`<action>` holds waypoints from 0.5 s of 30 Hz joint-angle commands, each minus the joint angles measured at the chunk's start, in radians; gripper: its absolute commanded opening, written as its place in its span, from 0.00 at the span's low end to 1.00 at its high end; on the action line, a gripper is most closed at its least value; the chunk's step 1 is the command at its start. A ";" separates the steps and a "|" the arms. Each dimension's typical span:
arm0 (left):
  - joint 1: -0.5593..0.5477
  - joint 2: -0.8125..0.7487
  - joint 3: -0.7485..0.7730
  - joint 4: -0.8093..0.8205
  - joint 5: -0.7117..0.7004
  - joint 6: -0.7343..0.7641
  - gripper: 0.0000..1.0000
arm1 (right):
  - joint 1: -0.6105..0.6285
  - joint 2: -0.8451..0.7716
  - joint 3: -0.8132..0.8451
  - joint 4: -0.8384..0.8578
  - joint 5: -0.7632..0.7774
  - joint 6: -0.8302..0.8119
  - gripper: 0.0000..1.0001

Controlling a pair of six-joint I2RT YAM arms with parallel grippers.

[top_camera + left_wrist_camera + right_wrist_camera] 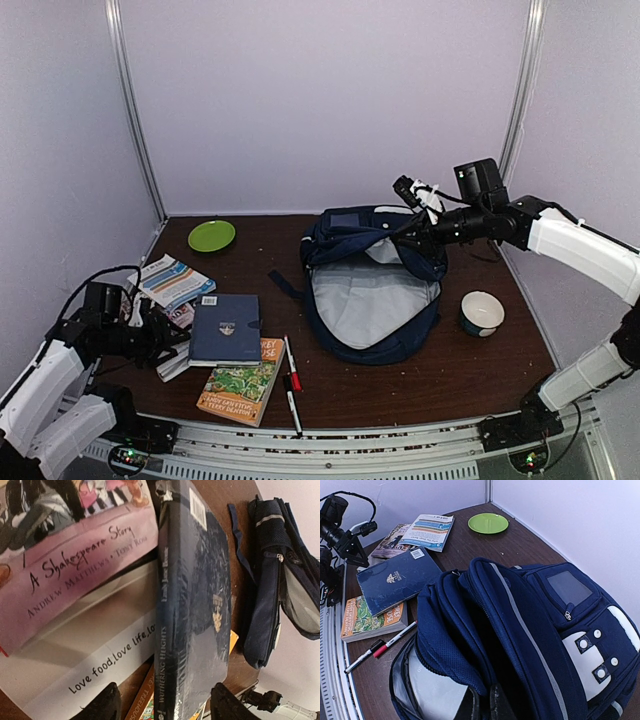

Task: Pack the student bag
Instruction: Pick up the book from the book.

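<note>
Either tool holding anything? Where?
Right tool pinches the student bag at its opening rim. Left tool stands open astride the blue book, holding nothing.

In the left wrist view the left gripper [165,706] shows only as two dark fingertips [102,705] at the bottom edge. The navy "Wuthering Heights" book [192,605] runs out of frame there too, and it hides much of the paperback [145,695] beneath. The purple Shakespeare book [75,555] is cropped at top and left, the backpack [272,580] at right. In the right wrist view the right gripper [484,704] is just dark stubs at the lower edge, sunk in backpack fabric — how much cloth lies between them cannot be told. From above, the book titles are too small to read.
</note>
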 commanded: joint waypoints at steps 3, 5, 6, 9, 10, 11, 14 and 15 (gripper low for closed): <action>-0.038 -0.039 -0.050 -0.005 0.028 -0.077 0.66 | -0.011 0.007 0.021 0.064 -0.003 0.021 0.00; -0.043 -0.052 -0.078 0.077 0.070 -0.121 0.67 | -0.011 0.009 0.022 0.063 -0.004 0.021 0.00; -0.043 -0.057 -0.113 0.115 0.085 -0.139 0.67 | -0.010 0.012 0.023 0.064 -0.004 0.022 0.00; -0.043 -0.052 -0.150 0.212 0.105 -0.169 0.66 | -0.010 0.015 0.028 0.060 -0.004 0.023 0.00; -0.043 -0.044 -0.164 0.252 0.113 -0.180 0.66 | -0.010 0.015 0.028 0.060 -0.004 0.023 0.00; -0.043 -0.038 -0.180 0.302 0.125 -0.199 0.66 | -0.010 0.016 0.029 0.059 -0.005 0.023 0.00; -0.044 -0.016 -0.221 0.420 0.146 -0.259 0.62 | -0.011 0.021 0.031 0.060 -0.004 0.022 0.00; -0.044 -0.005 -0.226 0.438 0.146 -0.268 0.60 | -0.010 0.022 0.032 0.059 -0.004 0.022 0.00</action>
